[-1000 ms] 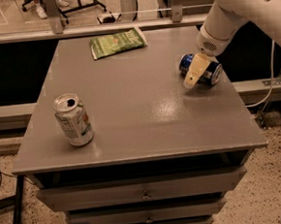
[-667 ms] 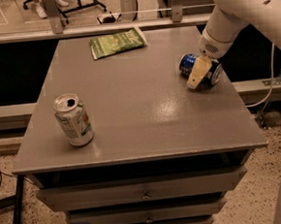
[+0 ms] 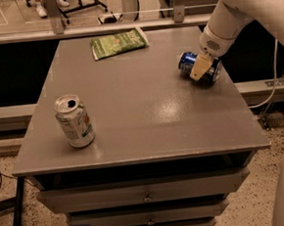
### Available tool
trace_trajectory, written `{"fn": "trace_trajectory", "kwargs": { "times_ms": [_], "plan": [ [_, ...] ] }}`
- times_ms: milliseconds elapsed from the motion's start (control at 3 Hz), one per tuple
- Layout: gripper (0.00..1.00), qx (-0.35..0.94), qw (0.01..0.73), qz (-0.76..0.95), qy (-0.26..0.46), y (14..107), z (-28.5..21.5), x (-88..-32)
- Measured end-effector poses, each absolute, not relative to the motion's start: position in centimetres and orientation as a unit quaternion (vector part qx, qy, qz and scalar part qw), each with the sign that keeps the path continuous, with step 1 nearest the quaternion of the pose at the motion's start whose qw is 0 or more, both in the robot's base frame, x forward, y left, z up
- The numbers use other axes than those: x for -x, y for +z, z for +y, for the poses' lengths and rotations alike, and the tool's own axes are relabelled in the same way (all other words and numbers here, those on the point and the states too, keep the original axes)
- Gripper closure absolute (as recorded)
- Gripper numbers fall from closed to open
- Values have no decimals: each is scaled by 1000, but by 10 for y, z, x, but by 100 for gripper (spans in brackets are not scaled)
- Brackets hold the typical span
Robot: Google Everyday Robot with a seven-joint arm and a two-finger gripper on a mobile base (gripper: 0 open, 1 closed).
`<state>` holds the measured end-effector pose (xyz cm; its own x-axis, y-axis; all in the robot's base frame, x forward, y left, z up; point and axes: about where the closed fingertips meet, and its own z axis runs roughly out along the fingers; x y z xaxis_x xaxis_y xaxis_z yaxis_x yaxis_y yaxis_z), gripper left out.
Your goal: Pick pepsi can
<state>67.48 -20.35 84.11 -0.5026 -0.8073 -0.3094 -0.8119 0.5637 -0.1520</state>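
Observation:
The pepsi can [image 3: 187, 62], blue with silver ends, lies on its side near the right edge of the grey table [image 3: 147, 114]. My gripper [image 3: 200, 68] comes down from the upper right on the white arm and sits right over the middle of the can, covering part of it. The can rests on the table top. A white-and-green can [image 3: 74, 121] with an opened silver top stands upright at the front left, far from the gripper.
A green snack bag [image 3: 118, 42] lies flat at the back of the table. Drawers sit below the table front [image 3: 146, 193]. A rail and glass partition run behind the table. A cable hangs at the right.
The gripper and the can under it have shifted very slightly up and back; the can stays on the table. Nothing else has moved.

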Motion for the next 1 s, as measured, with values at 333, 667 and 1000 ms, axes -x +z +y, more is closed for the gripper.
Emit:
{"fn": "trace_trajectory", "kwargs": {
  "times_ms": [333,667,1000],
  "plan": [
    [88,487,194,850,48,857,-179,-668],
    [100,505,228,825,112,883,-152,-659],
    [100,503,278,791,211,914,-130,-647]
  ]
}}
